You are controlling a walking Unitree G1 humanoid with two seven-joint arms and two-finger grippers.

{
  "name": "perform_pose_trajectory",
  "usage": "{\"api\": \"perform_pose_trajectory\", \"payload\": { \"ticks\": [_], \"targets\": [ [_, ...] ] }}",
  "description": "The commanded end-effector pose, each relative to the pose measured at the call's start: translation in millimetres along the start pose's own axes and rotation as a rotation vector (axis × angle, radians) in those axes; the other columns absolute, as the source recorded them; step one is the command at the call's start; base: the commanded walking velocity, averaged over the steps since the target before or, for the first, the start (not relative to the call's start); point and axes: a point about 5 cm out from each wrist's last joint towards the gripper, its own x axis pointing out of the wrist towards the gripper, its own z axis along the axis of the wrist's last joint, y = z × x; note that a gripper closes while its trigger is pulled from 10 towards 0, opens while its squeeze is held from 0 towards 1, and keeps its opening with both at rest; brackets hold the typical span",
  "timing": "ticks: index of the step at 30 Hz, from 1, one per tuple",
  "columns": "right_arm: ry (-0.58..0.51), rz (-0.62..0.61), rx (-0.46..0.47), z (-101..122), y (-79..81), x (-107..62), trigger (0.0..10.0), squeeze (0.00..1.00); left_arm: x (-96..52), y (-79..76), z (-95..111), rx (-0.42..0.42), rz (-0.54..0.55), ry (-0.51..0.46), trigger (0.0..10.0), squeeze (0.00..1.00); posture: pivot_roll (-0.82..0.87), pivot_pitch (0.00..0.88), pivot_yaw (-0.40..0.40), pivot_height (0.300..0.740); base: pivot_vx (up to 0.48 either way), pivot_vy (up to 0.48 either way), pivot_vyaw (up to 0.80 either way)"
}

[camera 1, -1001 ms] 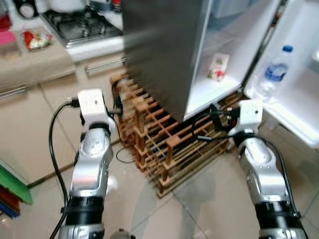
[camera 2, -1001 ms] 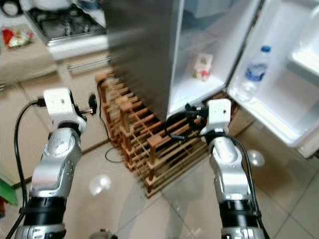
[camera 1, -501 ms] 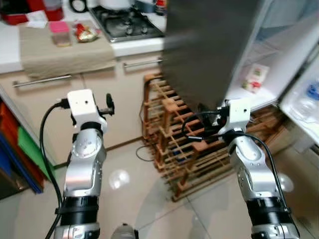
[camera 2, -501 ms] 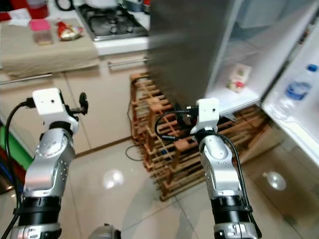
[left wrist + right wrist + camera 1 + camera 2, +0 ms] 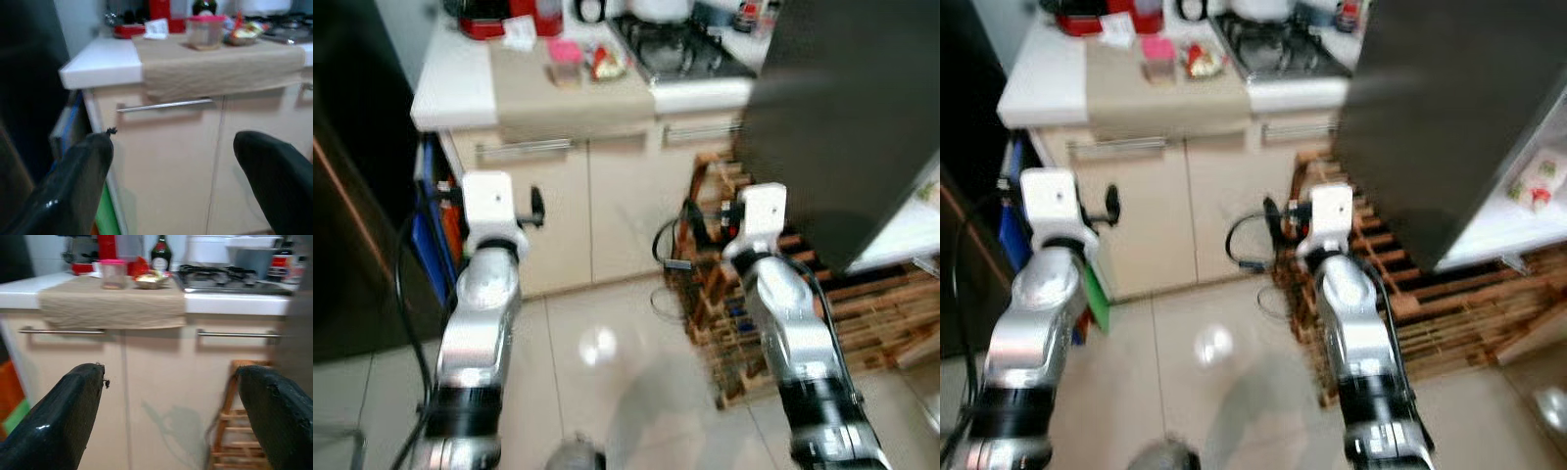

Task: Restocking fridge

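The grey fridge (image 5: 842, 117) stands at the right, and a small carton (image 5: 1538, 181) lies on its white lower shelf. On the counter's beige cloth (image 5: 573, 93) sit a pink-lidded tub (image 5: 564, 70) and a red snack packet (image 5: 605, 65). Both arms are raised in front of the cream cabinets. My left gripper (image 5: 536, 204) is open with nothing between its fingers (image 5: 73, 186). My right gripper (image 5: 1273, 211) is open too, its fingers (image 5: 279, 411) wide apart and empty. Both point at the cabinet fronts, well short of the counter.
A wooden wine rack (image 5: 862, 304) stands on the floor under and beside the fridge, close to my right arm. A gas hob (image 5: 690, 54) is on the counter by the fridge. A dark tall surface (image 5: 352, 196) is at the left. Glossy tiles (image 5: 597, 352) lie ahead.
The camera has swung left: fridge and rack slid to the right, the open fridge door and its water bottle left the picture, and the counter came to the middle. Both grippers stay open.
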Motion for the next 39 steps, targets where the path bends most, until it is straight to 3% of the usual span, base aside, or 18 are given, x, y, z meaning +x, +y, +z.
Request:
{"api": "perform_pose_trajectory", "payload": {
  "ticks": [1, 6, 8, 10, 16, 17, 28, 39],
  "targets": [
    [-0.018, -0.023, 0.005, 2.6, -5.6, -3.2, 10.0, 0.56, 2.1, -4.0, 6.8, 0.007, -0.016, -0.013, 10.0, 0.00, 0.08, 0.000, 0.003, 0.740, 0.000, 0.000, 0.47],
    [-0.031, -0.036, 0.012, 0.2, -5.4, -6.4, 10.0, 0.55, 5.3, -6.3, 10.4, 0.005, -0.053, -0.015, 10.0, 0.00, 0.07, 0.000, 0.008, 0.740, 0.000, 0.000, 0.46],
    [-0.013, -0.039, -0.069, -0.1, -4.8, -6.2, 10.0, 0.55, 3.8, -10.0, 14.6, -0.023, -0.095, -0.047, 10.0, 0.00, 0.06, 0.000, 0.011, 0.740, 0.000, 0.000, 0.49],
    [-0.027, -0.057, -0.074, 3.2, -7.6, -6.0, 10.0, 0.48, 5.7, -14.2, 20.3, -0.029, -0.112, -0.077, 10.0, 0.00, 0.05, 0.000, 0.014, 0.740, 0.480, 0.000, 0.00],
    [-0.072, -0.101, -0.042, 12.3, -15.2, -4.6, 10.0, 0.47, 11.2, -23.6, 30.8, -0.042, -0.126, -0.116, 10.0, 0.00, 0.02, 0.000, 0.017, 0.740, 0.480, 0.000, 0.00],
    [-0.077, -0.093, -0.050, 13.6, -14.8, -4.7, 10.0, 0.51, 12.5, -25.4, 31.9, -0.043, -0.127, -0.117, 10.0, 0.00, 0.02, 0.000, 0.017, 0.740, 0.480, 0.000, 0.54],
    [-0.048, -0.121, -0.061, 8.7, -15.4, -5.5, 10.0, 0.47, 13.5, -27.1, 32.0, -0.048, -0.134, -0.122, 10.0, 0.00, 0.02, 0.000, 0.015, 0.740, 0.480, 0.000, 0.25],
    [-0.043, -0.076, -0.104, 8.9, -10.9, -4.9, 10.0, 0.53, 14.1, -25.6, 28.9, -0.041, -0.130, -0.110, 10.0, 0.00, 0.03, 0.000, 0.010, 0.740, 0.480, 0.000, 0.60]
  ]
}}
